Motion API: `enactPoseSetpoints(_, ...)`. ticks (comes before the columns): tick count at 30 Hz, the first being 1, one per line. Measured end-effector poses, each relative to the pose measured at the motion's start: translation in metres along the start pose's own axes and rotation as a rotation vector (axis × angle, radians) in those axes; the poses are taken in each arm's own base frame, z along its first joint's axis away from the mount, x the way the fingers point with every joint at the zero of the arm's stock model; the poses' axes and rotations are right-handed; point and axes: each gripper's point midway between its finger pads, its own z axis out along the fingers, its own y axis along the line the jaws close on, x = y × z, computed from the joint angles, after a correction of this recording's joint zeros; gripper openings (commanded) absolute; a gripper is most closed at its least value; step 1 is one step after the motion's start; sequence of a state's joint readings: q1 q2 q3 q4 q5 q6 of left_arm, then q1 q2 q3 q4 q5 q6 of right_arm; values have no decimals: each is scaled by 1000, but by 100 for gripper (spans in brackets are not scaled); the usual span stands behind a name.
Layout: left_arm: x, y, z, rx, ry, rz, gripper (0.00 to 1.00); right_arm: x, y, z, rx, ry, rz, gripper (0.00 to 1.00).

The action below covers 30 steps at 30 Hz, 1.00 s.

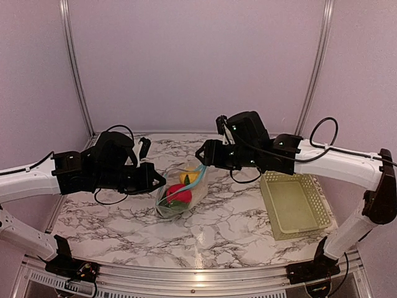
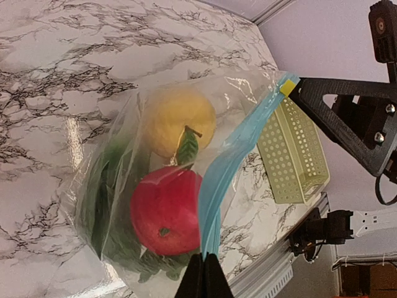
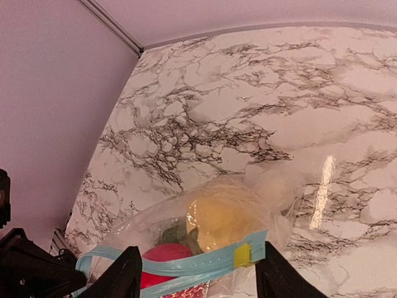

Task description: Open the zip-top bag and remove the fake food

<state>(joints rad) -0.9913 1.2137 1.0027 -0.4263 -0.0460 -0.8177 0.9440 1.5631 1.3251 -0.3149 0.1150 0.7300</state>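
Observation:
The zip-top bag (image 1: 169, 207) lies mid-table, lifted at its light blue zipper strip (image 2: 232, 152). Through the plastic I see a red fruit (image 2: 166, 211), a yellow fruit (image 2: 178, 123) and a green leafy vegetable (image 2: 102, 198). A pale lump (image 3: 273, 186) beside the yellow fruit is unclear. My left gripper (image 2: 203, 273) is shut, pinching the near end of the zipper strip; it also shows in the top view (image 1: 160, 182). My right gripper (image 3: 198, 276) is open, its fingers straddling the strip's far end by the yellow slider (image 3: 243, 254); in the top view it hovers above the bag (image 1: 200, 154).
A pale yellow-green lattice basket (image 1: 294, 205) stands on the marble table to the right of the bag; it also shows in the left wrist view (image 2: 291, 152). Purple walls close off the back and sides. A metal rail (image 1: 198, 282) runs along the near edge.

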Motion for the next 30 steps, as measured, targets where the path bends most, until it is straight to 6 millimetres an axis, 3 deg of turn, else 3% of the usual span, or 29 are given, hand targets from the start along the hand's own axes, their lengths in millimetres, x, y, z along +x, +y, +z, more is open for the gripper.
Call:
enactPoseSetpoints(2,-1,-11,2,39,-12,-23,0,5,-3,-15,7,-11,-1,51)
enactPoseSetpoints(5,0,-20,8,67,-11,-45,0,19,5,-22,3,-9,-25,49)
enactPoseSetpoints(10,3,-21,17,67,-4,-79,0,61,28,-16,-11,44,-126,45)
enactPoseSetpoints(13,4,-20,18,65,-3,-96,0,78,29,-10,38,57,-181,48)
enactPoseSetpoints(15,5,-18,19,62,-4,-106,0,83,26,-12,69,59,-205,51)
enactPoseSetpoints(21,14,-10,25,51,12,-122,0,73,31,-21,51,22,-247,51)
enactPoseSetpoints(26,16,-8,27,53,12,-129,0,85,43,1,10,58,-312,49)
enactPoseSetpoints(30,17,-9,27,61,15,-144,0,108,37,23,17,115,-351,52)
